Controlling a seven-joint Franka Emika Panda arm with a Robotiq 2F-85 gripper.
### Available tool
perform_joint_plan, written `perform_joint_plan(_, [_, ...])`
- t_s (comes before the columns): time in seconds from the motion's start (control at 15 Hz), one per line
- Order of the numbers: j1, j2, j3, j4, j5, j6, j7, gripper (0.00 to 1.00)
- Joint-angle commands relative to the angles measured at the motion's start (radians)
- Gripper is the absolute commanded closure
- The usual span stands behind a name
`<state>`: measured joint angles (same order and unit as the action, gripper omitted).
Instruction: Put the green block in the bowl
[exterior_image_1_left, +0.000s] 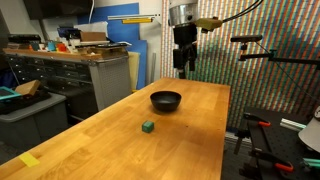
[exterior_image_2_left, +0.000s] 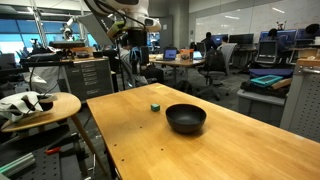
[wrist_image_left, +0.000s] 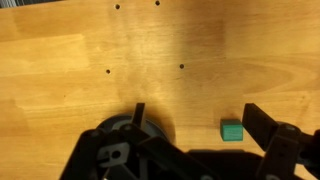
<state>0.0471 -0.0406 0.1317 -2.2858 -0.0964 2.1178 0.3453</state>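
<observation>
Wrist view shows the green block (wrist_image_left: 232, 130) on the table (wrist_image_left: 60, 70), not picked up yet. The gripper (wrist_image_left: 195, 115) is spread wide and empty. In an exterior view the bowl (exterior_image_1_left: 166, 100) sits at 1 o'clock from the block. Next, I think: go down, pinch.

The bowl (exterior_image_1_left: 166, 100) and the block (exterior_image_1_left: 148, 127) sit apart on the table (exterior_image_1_left: 110, 145). In an exterior view the block lies at 7 o'clock from the bowl, nearer the camera, and the gripper (exterior_image_1_left: 184, 68) hangs above the table's far end, at 1 o'clock from the bowl. In an exterior view the block (exterior_image_2_left: 155, 106) lies at 10 o'clock from the bowl (exterior_image_2_left: 186, 118).
</observation>
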Motion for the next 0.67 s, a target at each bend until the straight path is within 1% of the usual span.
perform_joint_plan(0.0, [0.028, 0.114, -0.003, 0.108, -0.023, -0.001, 0.056, 0.00])
perform_joint_plan(0.2, [0.051, 0.185, -0.010, 0.158, -0.019, 0.027, 0.085, 0.00])
perform_joint_plan(0.33, [0.069, 0.233, -0.016, 0.191, -0.041, 0.050, 0.111, 0.00])
perform_joint_plan(0.6, [0.100, 0.323, -0.038, 0.266, -0.071, 0.049, 0.157, 0.00])
